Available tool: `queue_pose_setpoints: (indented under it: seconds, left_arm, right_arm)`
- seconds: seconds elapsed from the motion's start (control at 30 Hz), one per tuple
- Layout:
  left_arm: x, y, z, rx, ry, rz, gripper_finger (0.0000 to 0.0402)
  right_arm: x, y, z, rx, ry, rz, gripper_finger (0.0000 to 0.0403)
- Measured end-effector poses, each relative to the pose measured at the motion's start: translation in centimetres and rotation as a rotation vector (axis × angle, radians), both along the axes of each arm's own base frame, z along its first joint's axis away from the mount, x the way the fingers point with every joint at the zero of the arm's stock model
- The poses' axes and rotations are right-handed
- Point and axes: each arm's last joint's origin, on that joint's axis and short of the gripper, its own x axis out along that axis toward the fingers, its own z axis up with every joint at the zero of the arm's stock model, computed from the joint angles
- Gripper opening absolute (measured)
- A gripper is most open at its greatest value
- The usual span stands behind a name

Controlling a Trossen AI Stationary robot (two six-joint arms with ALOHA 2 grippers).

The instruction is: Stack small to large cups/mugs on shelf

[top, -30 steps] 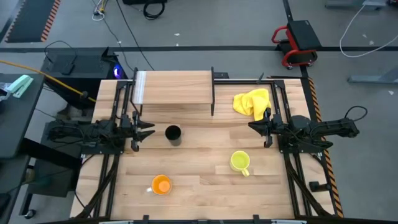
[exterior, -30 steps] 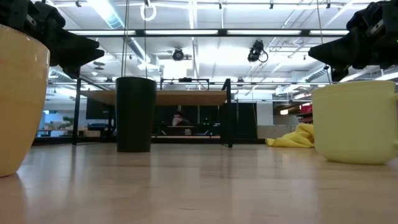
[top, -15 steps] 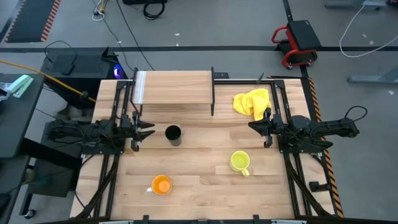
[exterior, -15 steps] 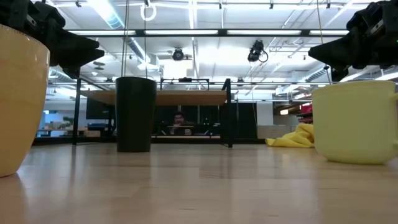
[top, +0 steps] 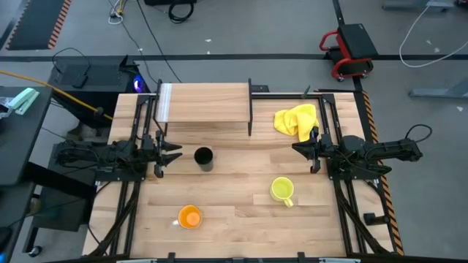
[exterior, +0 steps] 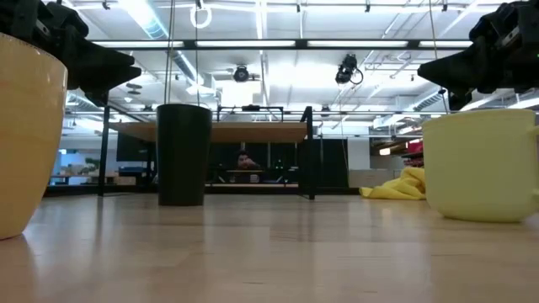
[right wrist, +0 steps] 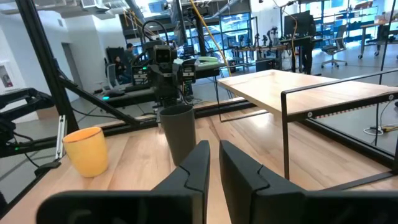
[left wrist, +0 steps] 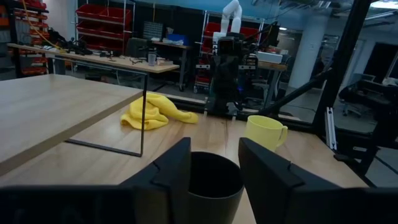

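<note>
The left pincer point(top: 178, 153) hovers at the left edge of the tabletop point(top: 234, 219), its fingers spread with a clear gap between them. Just ahead of its tips stands the black cup point(top: 203, 156), a plain, straight-sided dark cylinder with no handle, upright with its mouth open upward; the left wrist view shows its rim between the two fingers' line of sight, not touched.

The right pincer point(top: 298, 148) waits at the right edge, pointing inward, its fingers nearly together with only a narrow slit between them. Near it, toward the front of the tabletop, sits the yellow mug point(top: 281, 190), pale yellow, round and squat, its handle turned frontward. Beside this pincer on the far side lies a crumpled yellow cloth point(top: 297, 120).

The orange mug point(top: 189, 217) stands well apart from both pincers, near the front left, upright, its inside bright orange.

The shelf point(top: 205, 103), a light-wood board on thin black posts, stands at the back, beyond the left pincer, its top bare.
</note>
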Motion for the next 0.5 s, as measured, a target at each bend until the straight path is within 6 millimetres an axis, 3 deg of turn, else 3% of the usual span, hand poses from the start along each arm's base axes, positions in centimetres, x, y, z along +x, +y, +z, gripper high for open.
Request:
queue_pose_setpoints:
  seconds: [0.5]
  left_arm:
    - [-0.02, 0.02, 0.24, -0.083, -0.039, 0.002, 0.0142]
  right_arm:
    - [0.00, 0.00, 0.00, 0.000, 0.000, 0.000, 0.0043]
